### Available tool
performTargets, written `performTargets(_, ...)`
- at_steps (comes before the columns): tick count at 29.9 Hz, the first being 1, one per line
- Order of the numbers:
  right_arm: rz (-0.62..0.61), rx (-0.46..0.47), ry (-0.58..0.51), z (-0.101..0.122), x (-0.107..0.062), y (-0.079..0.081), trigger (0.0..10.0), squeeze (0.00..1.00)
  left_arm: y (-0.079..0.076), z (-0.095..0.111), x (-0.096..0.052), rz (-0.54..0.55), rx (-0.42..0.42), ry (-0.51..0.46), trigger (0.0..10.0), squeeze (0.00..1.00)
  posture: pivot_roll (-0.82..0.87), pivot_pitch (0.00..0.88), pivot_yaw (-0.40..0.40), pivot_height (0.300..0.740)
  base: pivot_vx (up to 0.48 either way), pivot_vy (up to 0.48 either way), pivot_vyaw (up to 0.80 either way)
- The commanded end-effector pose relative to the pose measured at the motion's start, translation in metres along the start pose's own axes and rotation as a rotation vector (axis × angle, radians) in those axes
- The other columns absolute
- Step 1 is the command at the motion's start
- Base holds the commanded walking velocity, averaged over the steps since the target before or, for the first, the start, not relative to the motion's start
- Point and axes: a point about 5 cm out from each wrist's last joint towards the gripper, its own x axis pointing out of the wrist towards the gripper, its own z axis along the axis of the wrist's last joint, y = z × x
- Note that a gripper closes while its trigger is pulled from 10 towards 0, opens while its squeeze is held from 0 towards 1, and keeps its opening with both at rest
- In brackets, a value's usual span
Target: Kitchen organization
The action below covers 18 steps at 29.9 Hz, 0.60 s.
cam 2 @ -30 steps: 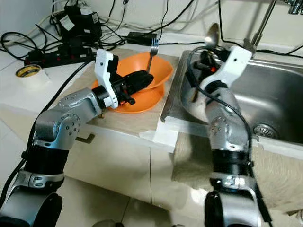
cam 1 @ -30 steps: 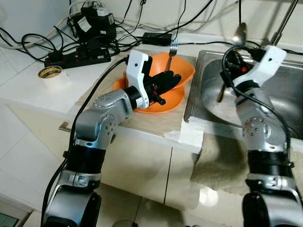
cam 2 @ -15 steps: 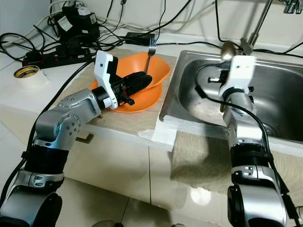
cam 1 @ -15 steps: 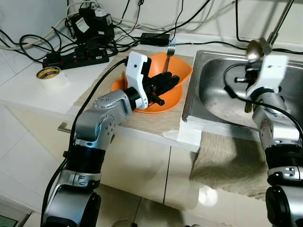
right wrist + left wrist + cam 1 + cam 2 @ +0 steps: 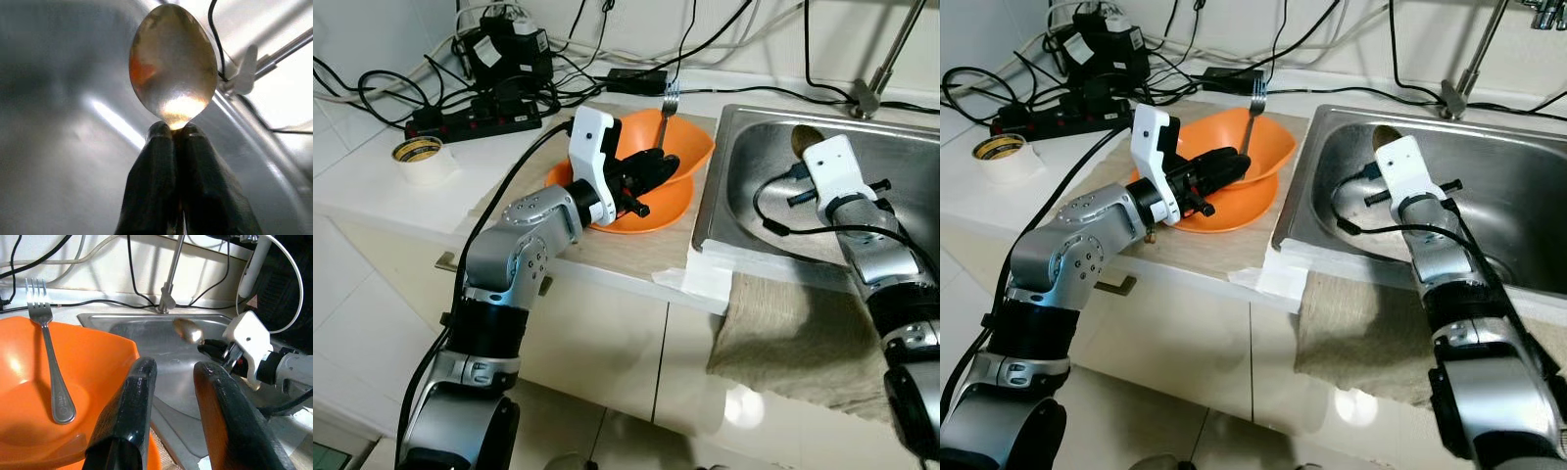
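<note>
Now right gripper (image 5: 177, 134) over sink (image 5: 901, 196), fingers pinched on spoon (image 5: 172, 63) neck, bowl end forward; left gripper (image 5: 171, 377) parted, empty, at orange bowl (image 5: 690, 147) holding fork (image 5: 51, 367); probably keep pinch firm, carry spoon level to bowl, release beside fork.

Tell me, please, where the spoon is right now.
The spoon is pinched in the right gripper, held over the sink on the robot's right, its bowl pointing to the back left.
</note>
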Motion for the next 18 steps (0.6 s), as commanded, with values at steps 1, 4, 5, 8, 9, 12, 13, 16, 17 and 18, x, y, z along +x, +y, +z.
performTargets(1,-0.002,-0.1,-0.004,0.003,0.001,-0.003,0.0,0.0,0.004,0.001,-0.002,0.023,0.01,0.005,10.0,0.0,0.03,0.0,0.056,0.74,0.0,0.0,0.0)
performTargets(4,0.011,-0.284,0.023,-0.002,0.002,-0.002,0.0,0.0,0.004,0.001,-0.002,0.025,0.011,0.003,10.0,0.0,0.03,0.0,0.057,0.74,0.0,0.0,0.0)
performTargets(5,0.02,-0.322,0.03,-0.003,0.003,-0.001,0.0,0.0,0.005,0.002,-0.002,0.026,0.01,0.003,10.0,0.0,0.03,0.0,0.054,0.74,0.0,0.0,0.0)
performTargets(8,0.027,-0.421,0.045,-0.006,0.003,0.0,0.0,0.42,0.005,0.003,-0.002,0.027,0.011,0.0,10.0,0.0,0.03,0.0,0.054,0.74,0.0,0.0,0.0)
performTargets(9,0.034,-0.472,0.053,-0.008,0.004,0.002,0.0,0.69,0.005,0.003,-0.002,0.03,0.011,-0.004,10.0,0.0,0.04,0.0,0.051,0.74,0.0,0.0,0.0)
performTargets(12,0.057,-0.516,0.059,-0.009,0.004,0.006,0.0,0.98,0.005,0.003,-0.002,0.031,0.011,-0.005,10.0,0.0,0.04,0.0,0.05,0.74,0.0,0.0,0.0)
performTargets(13,0.065,-0.533,0.061,-0.01,0.004,0.008,0.0,0.98,0.005,0.003,-0.002,0.031,0.011,-0.005,10.0,0.0,0.04,0.0,0.05,0.74,0.0,0.0,0.0)
performTargets(16,0.089,-0.546,0.075,-0.014,0.004,0.015,0.0,1.0,0.005,0.003,-0.002,0.033,0.01,-0.004,10.0,0.0,0.04,0.0,0.05,0.74,0.0,0.0,0.0)
performTargets(17,0.099,-0.551,0.08,-0.015,0.003,0.016,0.0,1.0,0.005,0.003,-0.002,0.033,0.01,-0.005,10.0,0.0,0.04,0.0,0.051,0.74,0.0,0.0,0.0)
performTargets(18,0.099,-0.551,0.08,-0.015,0.003,0.016,0.0,1.0,0.005,0.003,-0.002,0.033,0.01,-0.005,10.0,0.0,0.04,0.0,0.051,0.74,0.0,0.0,0.0)
